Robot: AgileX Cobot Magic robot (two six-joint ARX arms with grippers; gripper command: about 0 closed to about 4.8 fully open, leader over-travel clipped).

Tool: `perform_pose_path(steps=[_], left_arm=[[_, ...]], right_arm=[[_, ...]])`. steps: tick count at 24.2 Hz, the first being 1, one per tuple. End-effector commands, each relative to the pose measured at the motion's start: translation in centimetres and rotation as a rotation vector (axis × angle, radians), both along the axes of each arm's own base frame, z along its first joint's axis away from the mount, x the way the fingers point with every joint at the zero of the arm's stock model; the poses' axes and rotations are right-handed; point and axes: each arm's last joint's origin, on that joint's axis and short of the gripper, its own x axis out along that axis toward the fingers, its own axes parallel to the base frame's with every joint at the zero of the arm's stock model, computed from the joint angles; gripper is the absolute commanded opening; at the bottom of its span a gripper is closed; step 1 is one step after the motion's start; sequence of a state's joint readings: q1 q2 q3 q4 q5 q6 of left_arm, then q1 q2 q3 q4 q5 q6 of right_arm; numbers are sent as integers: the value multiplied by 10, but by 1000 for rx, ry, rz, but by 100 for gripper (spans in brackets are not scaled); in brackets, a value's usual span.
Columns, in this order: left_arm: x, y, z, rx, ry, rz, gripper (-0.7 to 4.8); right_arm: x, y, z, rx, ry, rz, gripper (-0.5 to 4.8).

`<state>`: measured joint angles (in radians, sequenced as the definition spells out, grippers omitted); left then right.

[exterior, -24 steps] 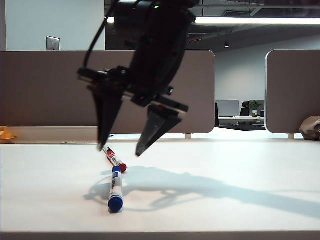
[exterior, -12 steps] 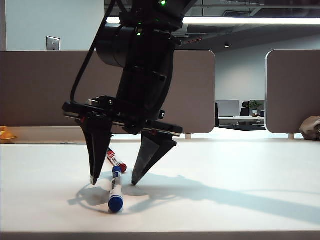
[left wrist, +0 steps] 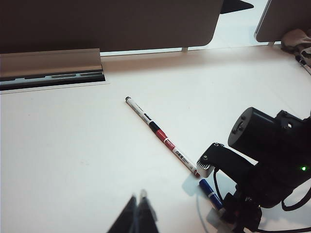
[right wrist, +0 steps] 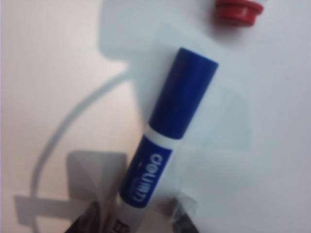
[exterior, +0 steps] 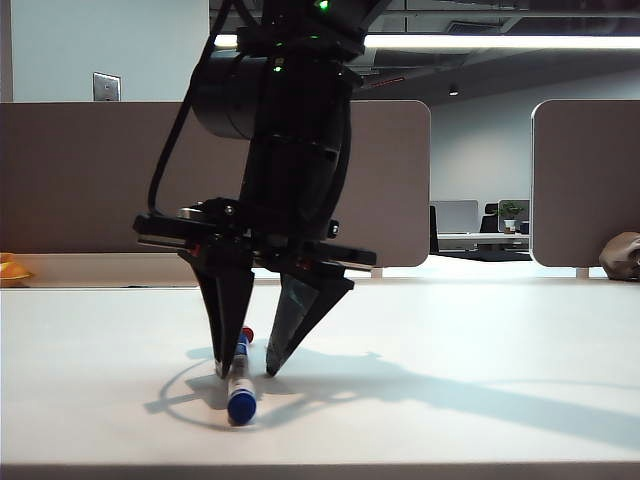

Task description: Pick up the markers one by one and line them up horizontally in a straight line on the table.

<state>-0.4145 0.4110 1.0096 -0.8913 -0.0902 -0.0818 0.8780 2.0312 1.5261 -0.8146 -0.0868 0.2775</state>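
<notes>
Right gripper [exterior: 245, 372] down at the worktop [exterior: 480, 340] near its front edge, fingers straddling the blue marker [exterior: 239, 385], still apart, whether they touch it can't be told. Red marker [left wrist: 173, 147] and black marker [left wrist: 138, 108] lie end to end, running diagonally back from the blue one. Left gripper [left wrist: 139, 213] hovers above the worktop, fingers together, holding nothing.

Partly hidden: red marker [exterior: 247, 333] behind the right gripper [exterior: 246, 373] (only its end shows beside the blue marker [exterior: 240, 385]); left gripper [left wrist: 137, 216] cut off, blurred.
</notes>
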Motion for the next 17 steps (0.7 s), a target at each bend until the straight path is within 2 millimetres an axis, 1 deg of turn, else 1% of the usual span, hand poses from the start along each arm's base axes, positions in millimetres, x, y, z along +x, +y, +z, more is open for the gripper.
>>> perform_pose_path(steps=[1, 2, 9, 17], left_arm=[[-2, 1, 2, -5, -20, -1, -4], [-3, 1, 2, -7, -24, -1, -4], [-5, 2, 2, -9, -29, -1, -4], [-5, 2, 2, -10, -30, 0, -4]], right_arm=[[-2, -4, -2, -65, 4, 12, 178], [-3, -6, -3, -83, 2, 28, 168], [-2, -7, -3, -92, 0, 71, 165], [2, -14, -3, -118, 8, 132, 156]])
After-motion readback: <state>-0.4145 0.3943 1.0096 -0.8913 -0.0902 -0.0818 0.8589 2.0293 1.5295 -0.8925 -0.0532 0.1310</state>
